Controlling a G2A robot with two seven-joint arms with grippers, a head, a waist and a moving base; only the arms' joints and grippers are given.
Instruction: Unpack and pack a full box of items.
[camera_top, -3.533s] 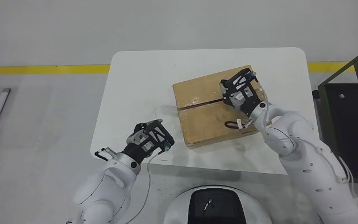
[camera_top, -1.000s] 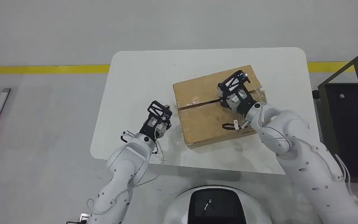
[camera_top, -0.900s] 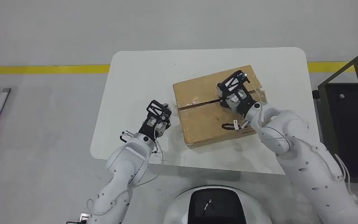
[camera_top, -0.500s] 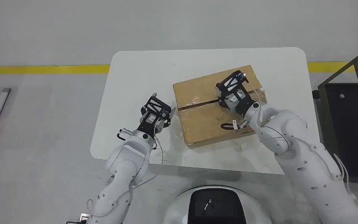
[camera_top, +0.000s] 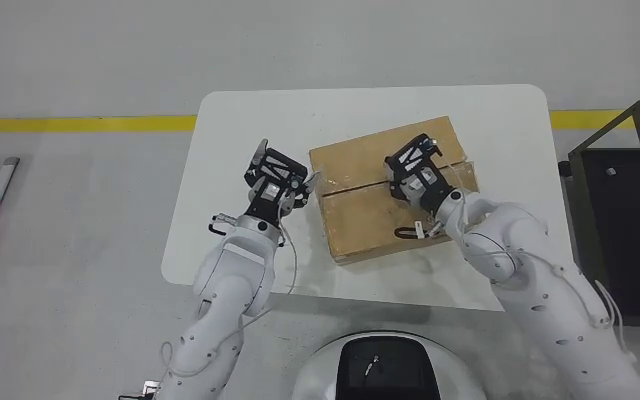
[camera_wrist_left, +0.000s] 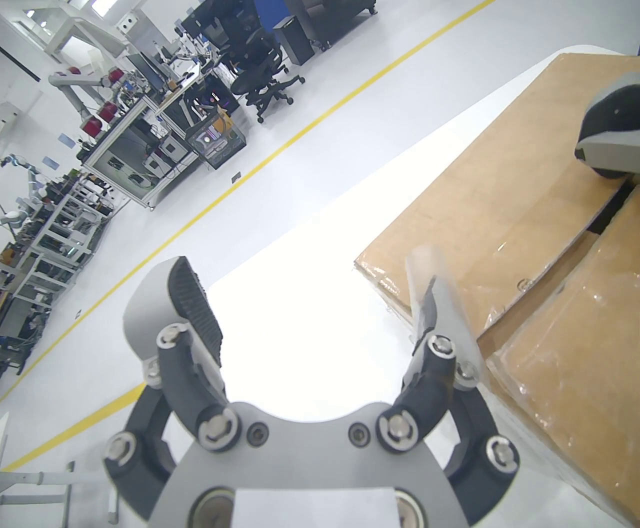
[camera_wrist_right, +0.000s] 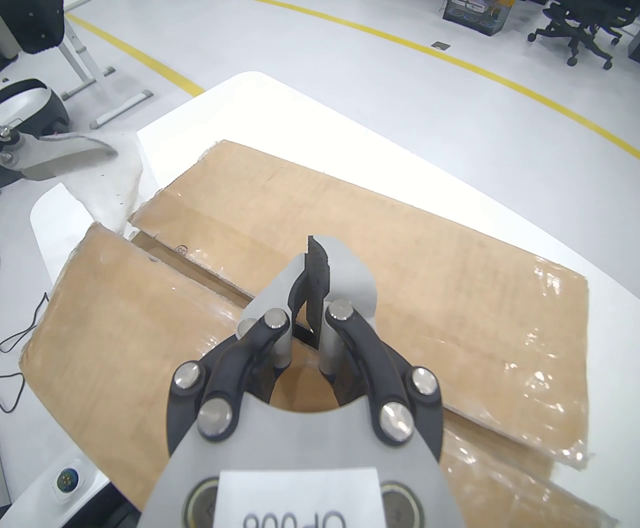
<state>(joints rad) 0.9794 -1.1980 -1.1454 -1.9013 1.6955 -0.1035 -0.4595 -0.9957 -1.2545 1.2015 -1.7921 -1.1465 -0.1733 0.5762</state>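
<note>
Cardboard box (camera_top: 380, 215) lay closed on the white surface (camera_top: 240, 140), its centre seam (camera_top: 350, 184) running along the box's long axis. Right gripper (camera_wrist_right: 312, 270) sat right over that seam about mid-length, fingers pressed together on nothing, tips aimed at the gap. Left gripper (camera_wrist_left: 305, 285) hung just beside the box's end, off the seam line, fingers spread wide and empty, one finger close to the flap edge (contact unclear), so the right arm looked better placed to pry a flap
</note>
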